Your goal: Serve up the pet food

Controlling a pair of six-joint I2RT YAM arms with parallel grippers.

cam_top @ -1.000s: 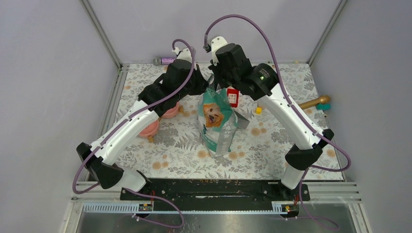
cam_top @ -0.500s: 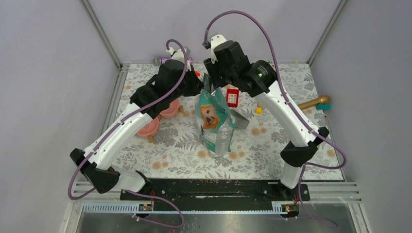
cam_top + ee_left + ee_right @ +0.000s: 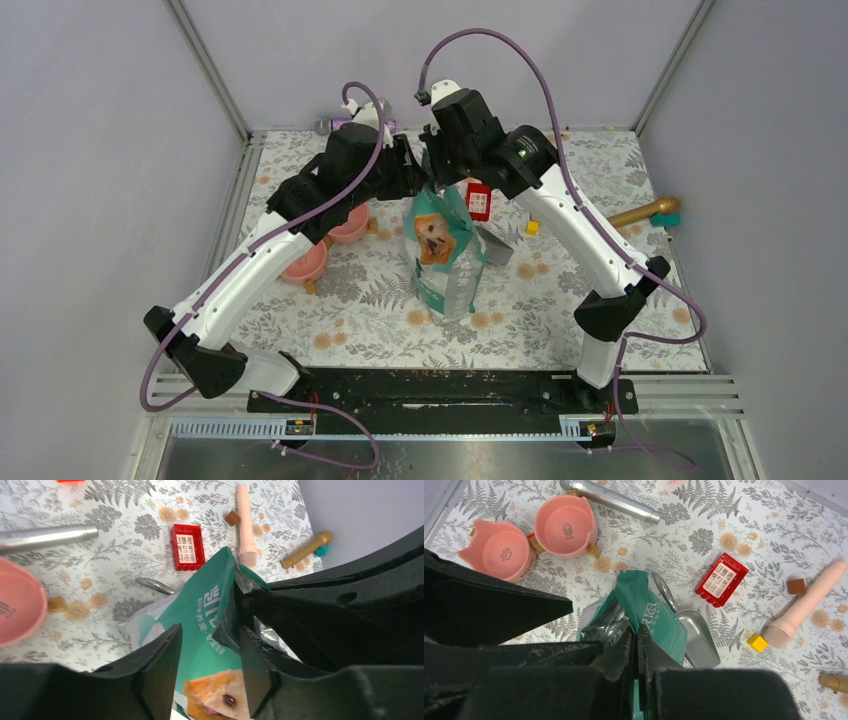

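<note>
The teal dog-picture bag (image 3: pixel 445 250) stands upright mid-mat. My right gripper (image 3: pixel 635 640) is shut on the bag's top edge (image 3: pixel 636 597) and holds it up; it also shows in the top view (image 3: pixel 443 182). My left gripper (image 3: pixel 210 642) is open, its fingers either side of the bag's front panel (image 3: pixel 200 630) just below the mouth; it also shows in the top view (image 3: pixel 410 180), left of the bag top. The foil lining shows inside the mouth (image 3: pixel 611 620). No kibble is visible. Two pink bowls (image 3: pixel 501 550) (image 3: pixel 565 525) stand empty left of the bag.
A metal scoop (image 3: pixel 696 635) lies right behind the bag. A red brick (image 3: pixel 722 579), a silver microphone (image 3: pixel 611 500), a peach toy microphone (image 3: pixel 804 605), a yellow cube (image 3: pixel 757 642) and a brown cube (image 3: pixel 796 585) lie around. A gold microphone (image 3: pixel 645 211) lies at the right edge.
My left arm barely moved, and its shut gripper began to open beside the bag's top. My right gripper shifted slightly left, still holding the bag's edge.
</note>
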